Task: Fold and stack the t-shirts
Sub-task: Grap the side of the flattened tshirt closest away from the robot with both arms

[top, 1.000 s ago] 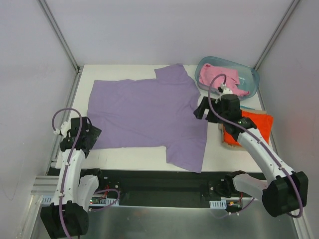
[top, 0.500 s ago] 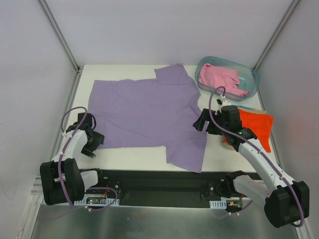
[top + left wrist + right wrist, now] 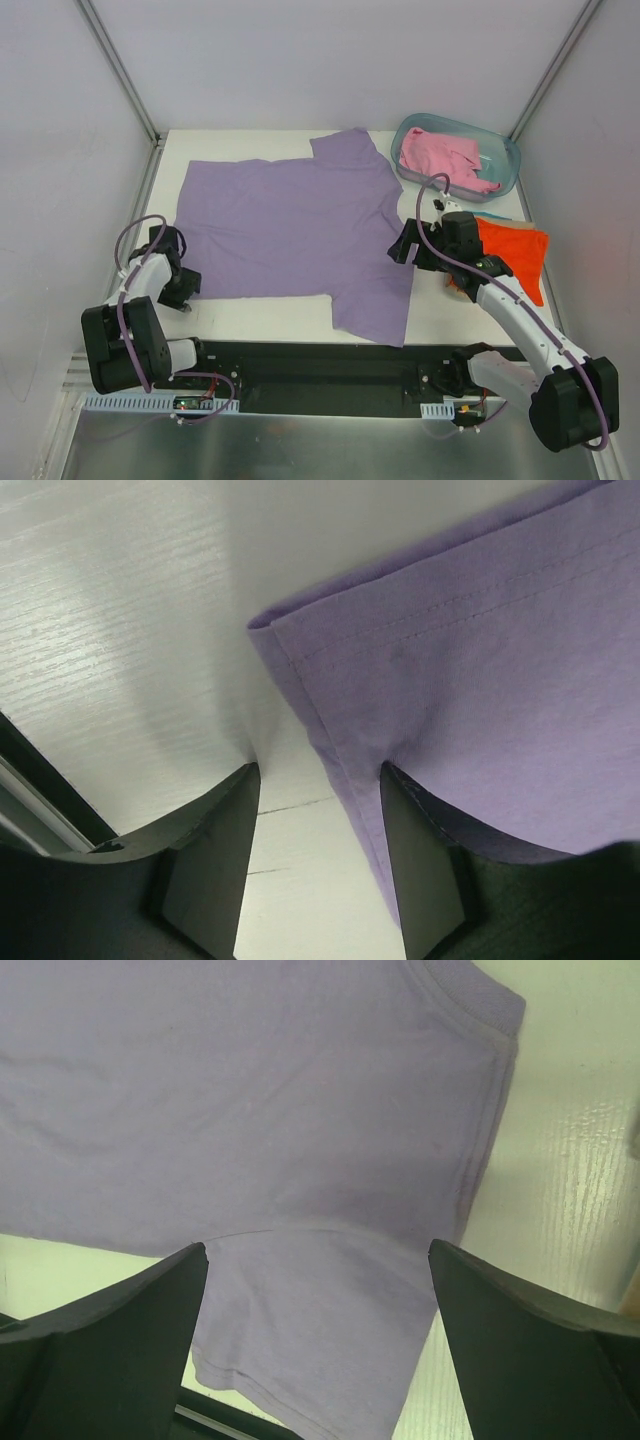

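- Barely begun, judging by the layout: lavender t-shirt (image 3: 290, 225) spread flat and unfolded across the middle of the table (image 3: 260, 310), hem toward the left, collar toward the right.
- Down at the near-left hem corner with the left gripper (image 3: 318, 780); fingers (image 3: 205, 860) parted either side of the stitched edge, cloth between them but not yet pinched.
- Poised over the shirt's right side, near the collar and the near sleeve, with the right gripper (image 3: 318, 1250); fingers spread wide, holding nothing.
- Seemingly done already: orange t-shirt (image 3: 515, 250) lying compact at the right edge on a tan slab (image 3: 458, 285) of unclear kind, probably the base of the stack.
- Left to do: every fold of the lavender one, its move onto the stack, then the pink t-shirt (image 3: 440, 155), crumpled in the translucent blue-green tub (image 3: 500, 152) at the far right corner.
- No teal shirt clearly made out.
- In the way, possibly: near sleeve reaching the table's front edge, likely to drag during a fold; right forearm crossing above the orange shirt.
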Available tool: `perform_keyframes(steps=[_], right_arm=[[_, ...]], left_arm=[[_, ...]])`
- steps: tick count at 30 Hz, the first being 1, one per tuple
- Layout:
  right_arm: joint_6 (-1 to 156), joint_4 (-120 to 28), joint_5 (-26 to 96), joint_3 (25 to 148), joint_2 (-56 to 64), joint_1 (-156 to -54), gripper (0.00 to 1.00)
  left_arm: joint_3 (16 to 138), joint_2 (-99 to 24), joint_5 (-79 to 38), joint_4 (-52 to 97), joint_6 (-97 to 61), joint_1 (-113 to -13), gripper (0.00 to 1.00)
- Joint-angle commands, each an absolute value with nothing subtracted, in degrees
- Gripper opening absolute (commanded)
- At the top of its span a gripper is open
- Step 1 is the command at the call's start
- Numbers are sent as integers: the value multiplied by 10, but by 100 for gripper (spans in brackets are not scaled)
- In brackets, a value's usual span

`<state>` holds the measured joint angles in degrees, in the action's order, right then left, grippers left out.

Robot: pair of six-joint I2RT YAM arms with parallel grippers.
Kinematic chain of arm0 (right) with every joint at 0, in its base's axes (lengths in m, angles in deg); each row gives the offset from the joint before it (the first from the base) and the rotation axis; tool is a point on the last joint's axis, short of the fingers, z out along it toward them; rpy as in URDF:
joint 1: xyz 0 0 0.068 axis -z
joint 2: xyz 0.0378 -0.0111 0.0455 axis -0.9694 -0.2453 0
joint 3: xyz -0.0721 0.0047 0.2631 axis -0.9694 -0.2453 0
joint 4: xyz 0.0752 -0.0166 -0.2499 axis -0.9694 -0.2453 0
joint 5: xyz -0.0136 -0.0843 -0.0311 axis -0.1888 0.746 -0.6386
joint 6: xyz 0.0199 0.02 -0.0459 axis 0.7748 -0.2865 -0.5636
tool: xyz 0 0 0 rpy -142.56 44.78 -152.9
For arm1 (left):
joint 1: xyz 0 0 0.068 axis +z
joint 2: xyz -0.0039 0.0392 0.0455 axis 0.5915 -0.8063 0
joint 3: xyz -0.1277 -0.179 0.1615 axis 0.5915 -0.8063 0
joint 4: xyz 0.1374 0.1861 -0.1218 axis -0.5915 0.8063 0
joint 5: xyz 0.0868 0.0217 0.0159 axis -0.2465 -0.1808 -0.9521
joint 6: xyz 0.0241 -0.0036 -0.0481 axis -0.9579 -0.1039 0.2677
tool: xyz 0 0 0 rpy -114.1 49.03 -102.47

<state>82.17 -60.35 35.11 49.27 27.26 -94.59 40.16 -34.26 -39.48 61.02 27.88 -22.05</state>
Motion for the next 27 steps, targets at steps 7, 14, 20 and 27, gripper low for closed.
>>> perform_keyframes(steps=[7, 14, 20, 27], right_arm=[[811, -587, 362, 496, 270, -946, 97], [811, -588, 363, 497, 267, -946, 97], [810, -589, 366, 498, 260, -946, 96], [806, -590, 369, 499, 258, -946, 97]], left_arm=[[435, -374, -420, 600, 281, -192, 52], [452, -365, -397, 602, 266, -182, 53], [446, -321, -398, 602, 251, -181, 55], [467, -351, -412, 601, 246, -168, 57]])
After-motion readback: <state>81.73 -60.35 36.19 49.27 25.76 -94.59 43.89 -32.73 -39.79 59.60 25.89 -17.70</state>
